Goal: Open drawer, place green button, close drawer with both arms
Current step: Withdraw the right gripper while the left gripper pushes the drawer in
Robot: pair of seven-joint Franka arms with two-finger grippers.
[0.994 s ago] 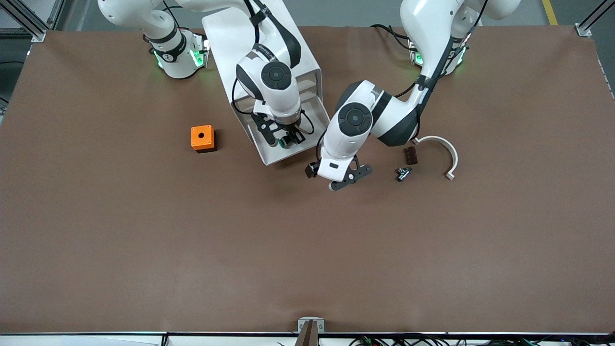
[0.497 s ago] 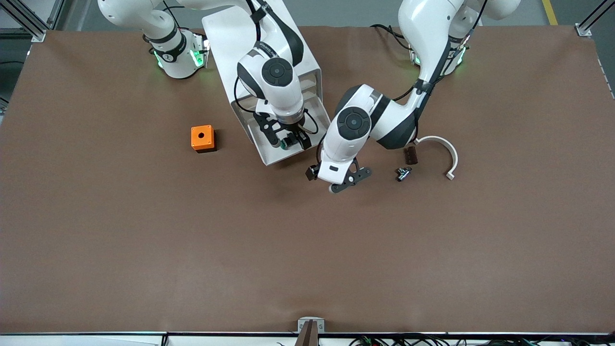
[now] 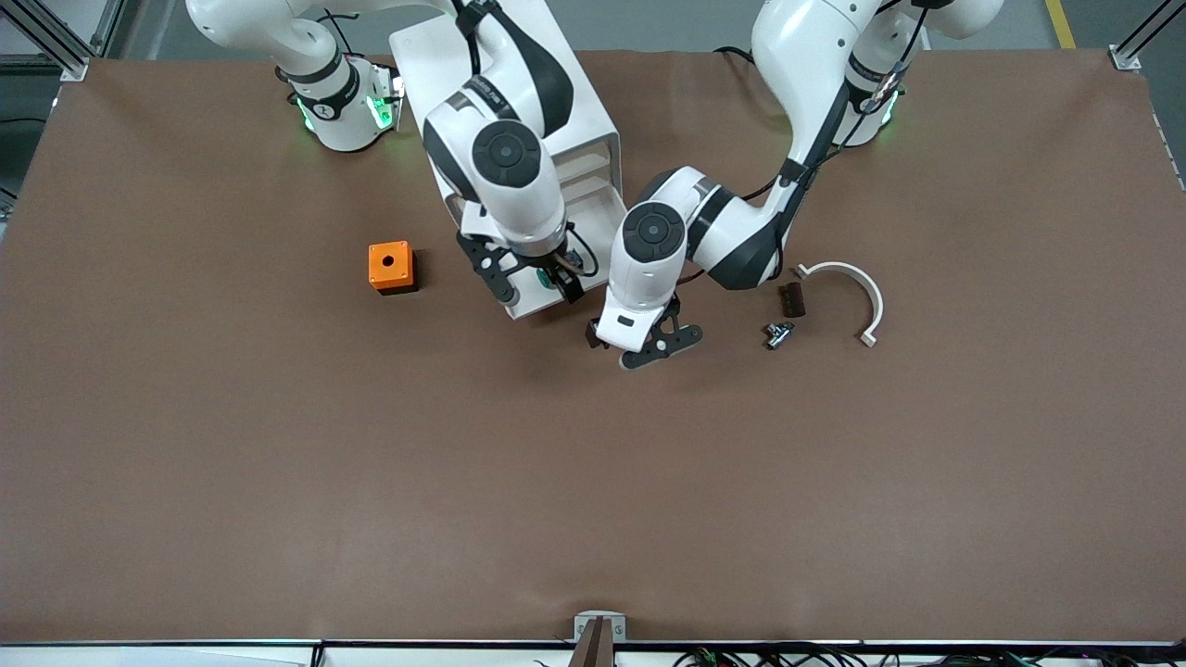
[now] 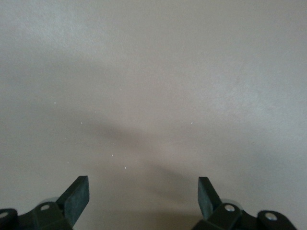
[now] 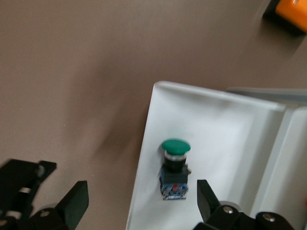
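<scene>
Front view: brown table (image 3: 278,482) under two white arms reaching in from twelve o'clock. White cabinet (image 3: 556,102) near the top centre, with the drawer (image 3: 533,301) pulled out toward six o'clock. Right gripper (image 3: 528,278) over the open drawer, spread wide, holding nothing. Green cap of the button (image 3: 547,281) just visible inside the drawer, under that gripper. Left gripper (image 3: 649,347) at four o'clock of the drawer, low over bare table, spread wide and empty. Orange box (image 3: 390,267) at nine o'clock of the drawer, apart from it. Dark brown block (image 3: 790,299), small black-and-white switch part (image 3: 776,334) and white curved piece (image 3: 864,280) grouped toward the left arm's end of the table.

Left wrist view: bare brown table surface only, framed by two black fingertips (image 4: 76,196) standing far apart.

Right wrist view: button (image 5: 174,168) lying in the white drawer (image 5: 230,143) near its front corner, green cap on a black-and-blue body. Fingertips (image 5: 74,201) wide apart, clear of the button. Orange box (image 5: 292,14) at the picture's edge.
</scene>
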